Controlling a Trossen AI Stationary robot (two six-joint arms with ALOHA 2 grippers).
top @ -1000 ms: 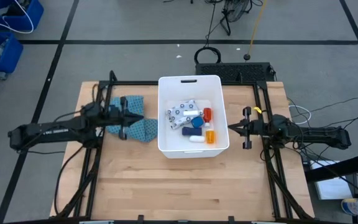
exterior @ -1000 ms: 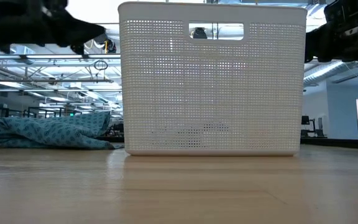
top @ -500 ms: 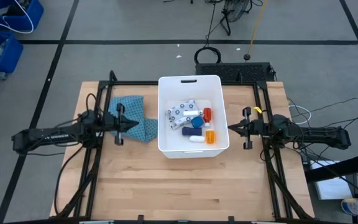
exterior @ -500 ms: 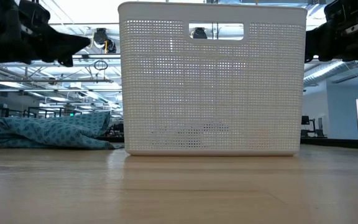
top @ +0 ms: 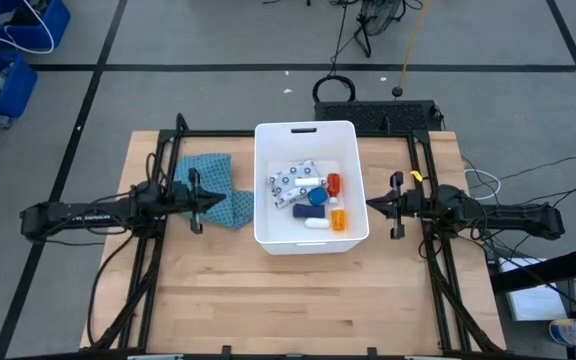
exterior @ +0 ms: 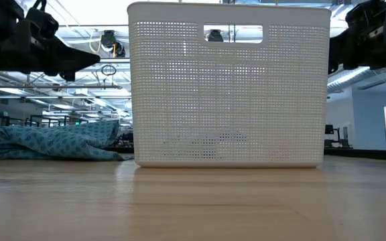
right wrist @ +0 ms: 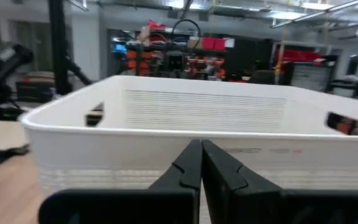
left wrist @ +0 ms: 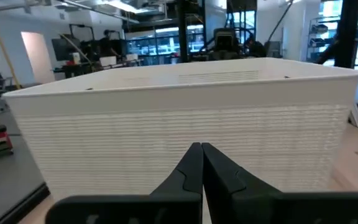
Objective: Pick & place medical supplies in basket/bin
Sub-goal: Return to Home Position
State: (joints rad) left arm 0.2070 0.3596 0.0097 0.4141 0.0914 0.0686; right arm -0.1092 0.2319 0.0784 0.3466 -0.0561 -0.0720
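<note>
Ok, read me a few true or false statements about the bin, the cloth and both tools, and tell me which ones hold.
1. The orange pill bottle lies inside the white bin. True.
2. The teal cloth is in the bin. False: it lies on the table beside the bin, on the left arm's side.
3. The left tool grips a supply. False: it is shut and empty, above the cloth.
4. The right tool is shut, outside the bin. True.
5. The blue pieces lie on the table. False: they are in the bin.
</note>
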